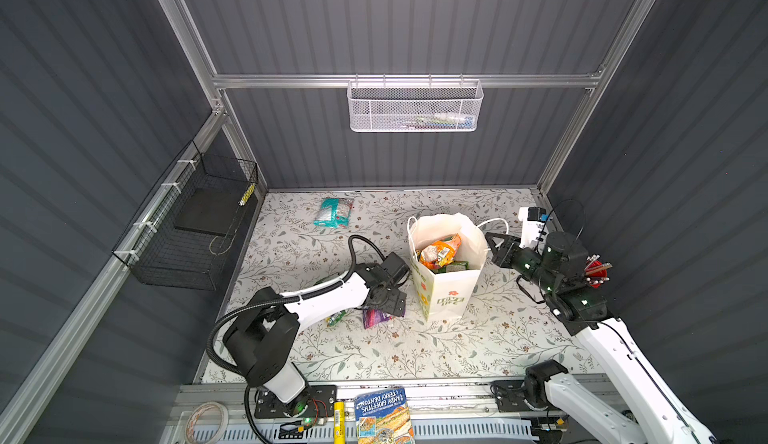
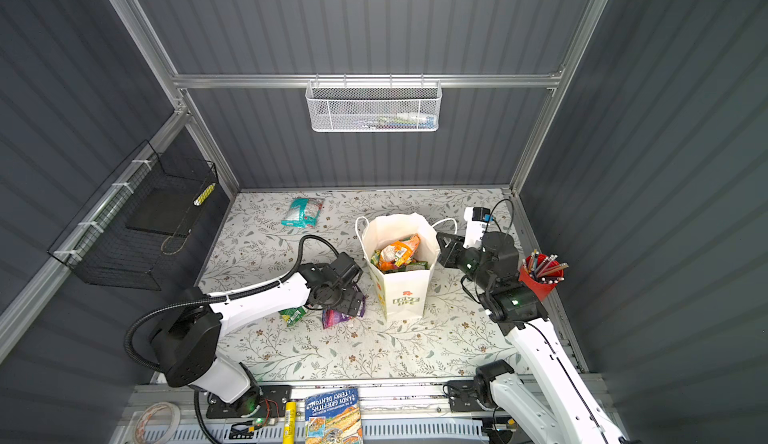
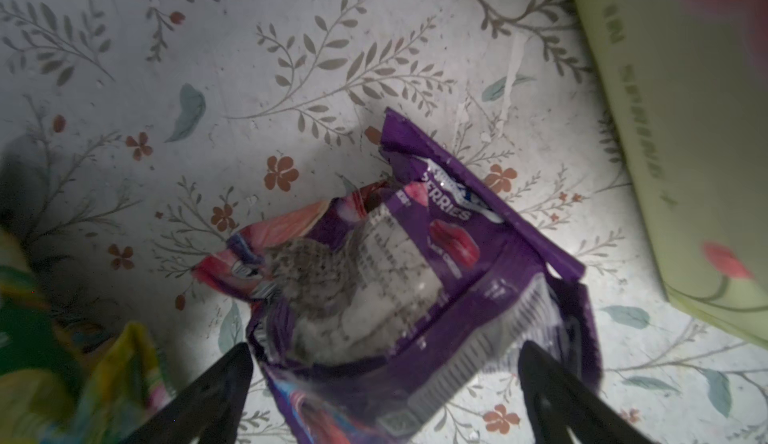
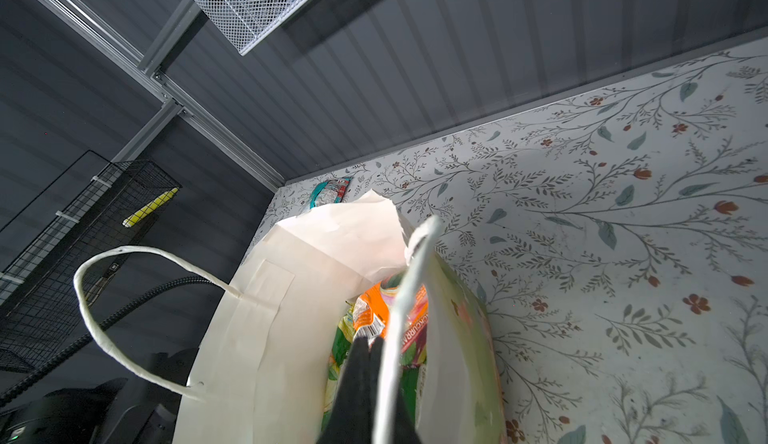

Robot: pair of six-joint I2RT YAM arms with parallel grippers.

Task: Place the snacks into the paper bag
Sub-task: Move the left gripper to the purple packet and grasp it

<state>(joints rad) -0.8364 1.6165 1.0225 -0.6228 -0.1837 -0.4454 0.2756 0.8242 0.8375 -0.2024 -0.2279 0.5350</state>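
The white paper bag [image 1: 446, 296] [image 2: 401, 292] stands upright mid-table with orange and green snacks [image 1: 440, 252] [image 2: 397, 250] inside. My left gripper [image 1: 388, 302] [image 3: 384, 379] is open, pointing down, its jaws either side of a purple snack packet [image 3: 415, 263] [image 1: 374, 318] lying on the table left of the bag. A green packet [image 1: 336, 317] [image 3: 25, 338] lies beside it, partly under my left arm. A teal-white packet [image 1: 333, 212] [image 4: 328, 192] lies at the back. My right gripper [image 1: 492, 240] [image 4: 368, 342] is shut at the bag's right rim, tips over the mouth, a cord handle [image 4: 399, 317] crossing in front.
A red cup of pens [image 1: 596, 273] stands behind my right arm. A white device [image 1: 532, 223] sits on my right arm, near the wrist. A blue-covered book [image 1: 384, 415] lies on the front rail. A black wire basket [image 1: 187, 229] hangs on the left wall, a white mesh basket [image 1: 415, 107] on the back wall.
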